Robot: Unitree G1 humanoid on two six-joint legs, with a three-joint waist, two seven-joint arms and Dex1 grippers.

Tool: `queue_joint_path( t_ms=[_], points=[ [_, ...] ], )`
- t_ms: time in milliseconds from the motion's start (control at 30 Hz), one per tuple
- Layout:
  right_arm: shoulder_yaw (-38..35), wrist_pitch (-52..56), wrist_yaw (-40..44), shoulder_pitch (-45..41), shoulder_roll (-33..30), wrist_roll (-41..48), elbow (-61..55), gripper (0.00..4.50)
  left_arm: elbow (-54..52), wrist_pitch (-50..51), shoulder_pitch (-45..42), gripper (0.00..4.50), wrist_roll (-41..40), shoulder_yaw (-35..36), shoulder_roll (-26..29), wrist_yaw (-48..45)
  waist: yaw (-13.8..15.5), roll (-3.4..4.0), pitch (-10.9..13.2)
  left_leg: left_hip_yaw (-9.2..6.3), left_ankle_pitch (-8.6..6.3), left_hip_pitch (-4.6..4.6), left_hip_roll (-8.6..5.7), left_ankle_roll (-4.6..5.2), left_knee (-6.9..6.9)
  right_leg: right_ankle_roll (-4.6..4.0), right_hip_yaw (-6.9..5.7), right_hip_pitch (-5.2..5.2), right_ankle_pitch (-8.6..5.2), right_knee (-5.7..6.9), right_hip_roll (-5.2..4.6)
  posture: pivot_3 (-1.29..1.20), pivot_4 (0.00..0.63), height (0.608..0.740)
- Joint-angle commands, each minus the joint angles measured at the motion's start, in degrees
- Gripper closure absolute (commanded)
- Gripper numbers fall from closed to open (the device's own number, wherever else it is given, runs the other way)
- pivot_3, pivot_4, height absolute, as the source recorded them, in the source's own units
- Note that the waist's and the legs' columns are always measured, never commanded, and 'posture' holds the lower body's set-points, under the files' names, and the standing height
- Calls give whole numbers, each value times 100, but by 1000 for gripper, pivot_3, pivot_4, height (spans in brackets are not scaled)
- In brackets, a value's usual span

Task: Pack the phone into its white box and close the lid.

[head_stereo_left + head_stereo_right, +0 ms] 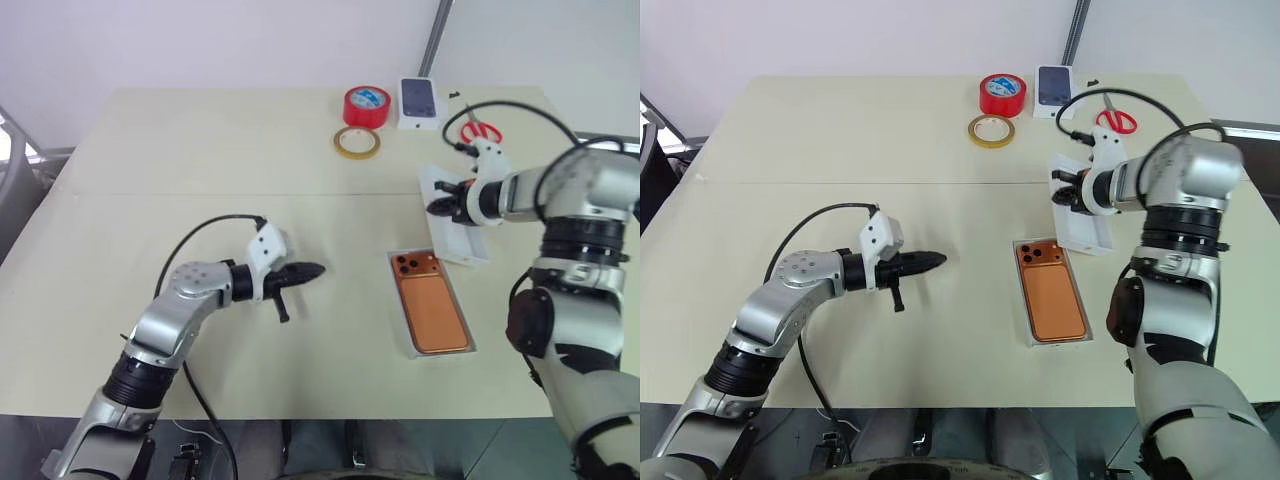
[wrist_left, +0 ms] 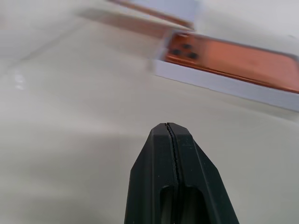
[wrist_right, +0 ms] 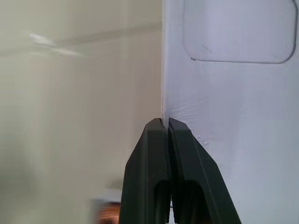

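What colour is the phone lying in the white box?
Orange. The phone lies back-up in the white box; the right eye view shows it best.

The flat orange smartphone (image 1: 430, 304) lies camera-side up inside the open white cardboard box (image 1: 409, 335); the shallow white cardboard lid (image 1: 459, 222) sits tilted just beyond it.

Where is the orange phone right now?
The phone lies camera-side up in the white box on the table's right side, just nearer the robot than the lid.
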Motion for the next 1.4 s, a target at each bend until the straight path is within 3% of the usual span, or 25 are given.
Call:
queue_joint_path(
  t_ms=[33,133,200,367,500,667,767,933,1033,1167,1233,1333,1400],
  points=[
    [317,40,-556,160,-637,3787,-482,4422,379,-218,-281,4500,57,397,-47,228,-10,-2,1,0,-2,-1,1,4,1,0,-1,1,0,-1,0,0,150,740],
    [1086,-254,-1819,496,-1228,6434,-555,4422,668,-362,-468,4500,137,421,-68,222,-22,-3,2,6,-6,-1,2,10,7,1,0,3,1,-2,0,0,150,740],
    [1517,-676,-2313,864,-1456,7427,-917,4422,782,-411,-557,4500,152,433,-91,197,-15,-8,4,7,-9,-2,6,17,12,1,-1,6,1,-4,1,0,150,740],
    [1558,-1774,-2794,2284,-568,7574,-2519,4422,896,-536,-728,4500,208,353,-210,135,-15,-7,4,8,-15,-5,13,27,25,2,-1,8,1,-2,4,0,150,740],
    [1516,-3507,-5210,3638,1121,7574,-4170,4422,705,-446,-759,4500,155,233,-385,84,-19,-4,4,3,-15,-13,18,26,27,3,-3,3,1,0,8,0,150,740],
    [1422,-4280,-6634,4118,1603,7574,-4814,4422,351,-211,-650,4500,59,13,-497,-65,-11,-3,4,4,-14,-27,11,24,55,20,-2,-3,11,3,2,0,150,740],
    [1336,-4211,-6528,4243,1312,7574,-4856,3058,182,-109,-570,4500,116,-260,-585,-130,-1,-2,4,2,-14,-22,9,25,55,21,-1,3,11,2,2,0,150,740],
    [1145,-3323,-4831,3758,-267,7574,-4350,531,105,93,-656,4500,133,-594,-923,-64,-9,0,5,3,-17,-21,9,30,55,21,1,5,11,0,6,0,150,740],
    [1108,-2817,-4044,3304,-1389,7574,-3883,531,209,140,-748,4500,214,-789,-1140,-20,-3,3,7,3,-21,-18,9,38,54,20,2,9,11,-5,8,0,150,740],
    [1264,-2474,-3689,2900,-2645,7574,-3488,531,372,115,-850,4500,375,-1073,-1357,-5,14,4,7,4,-26,-18,10,45,54,20,2,13,11,-13,9,0,150,740],
    [1302,-2270,-3407,2818,-3094,7012,-3439,531,485,79,-890,4500,469,-1210,-1488,16,14,4,7,4,-27,-18,10,48,55,20,2,16,11,-15,9,0,150,740],
    [1323,-2185,-2960,2840,-3381,6165,-3417,1354,611,56,-925,4500,524,-1273,-1637,28,16,4,7,4,-28,-17,10,49,56,20,3,17,11,-15,9,0,150,740],
    [1400,-2136,-2537,2887,-3525,5504,-3538,2333,654,42,-941,4500,553,-1263,-1691,35,9,5,7,4,-28,-17,10,49,57,20,3,17,11,-15,9,0,150,740]
  ],
)
